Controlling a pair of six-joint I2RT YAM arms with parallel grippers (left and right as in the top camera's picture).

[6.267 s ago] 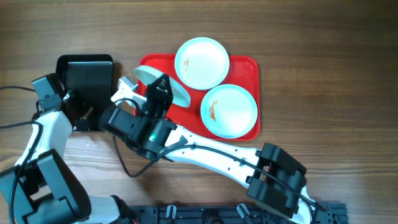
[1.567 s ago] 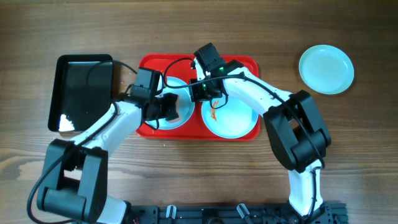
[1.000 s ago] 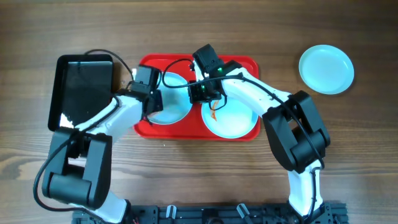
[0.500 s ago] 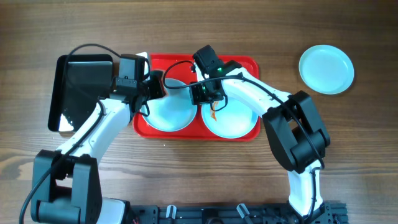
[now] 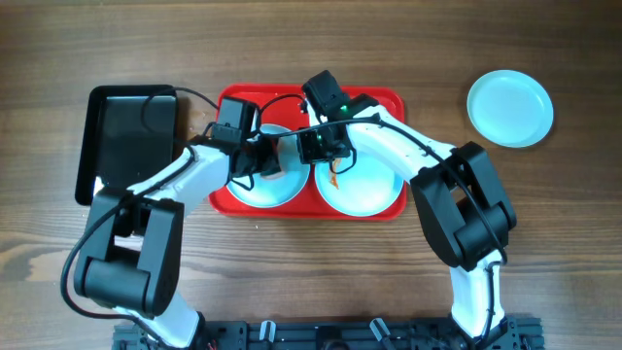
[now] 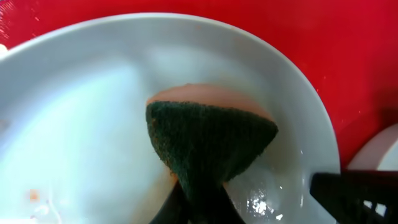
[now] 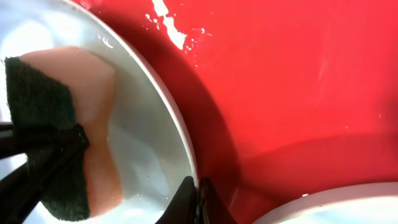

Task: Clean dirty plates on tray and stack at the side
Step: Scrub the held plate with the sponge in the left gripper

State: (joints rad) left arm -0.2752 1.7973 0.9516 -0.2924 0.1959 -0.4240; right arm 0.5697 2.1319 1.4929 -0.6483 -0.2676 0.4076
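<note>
The red tray (image 5: 384, 101) holds two pale blue plates. The left plate (image 5: 260, 190) lies under both grippers; the right plate (image 5: 364, 185) has an orange smear. A third plate (image 5: 510, 107) lies on the table at the far right. My left gripper (image 5: 269, 161) is shut on a green and orange sponge (image 6: 208, 140) that presses on the left plate (image 6: 93, 124). My right gripper (image 5: 313, 148) is shut on that plate's rim (image 7: 180, 140). The sponge (image 7: 59, 118) also shows in the right wrist view.
A black rectangular tray (image 5: 126, 136) lies left of the red tray. The red tray floor (image 7: 280, 81) is wet, with small white flecks. Wooden table all around.
My left gripper swung from over the black tray onto the left plate with the sponge. My right gripper has come down onto the plate's rim.
</note>
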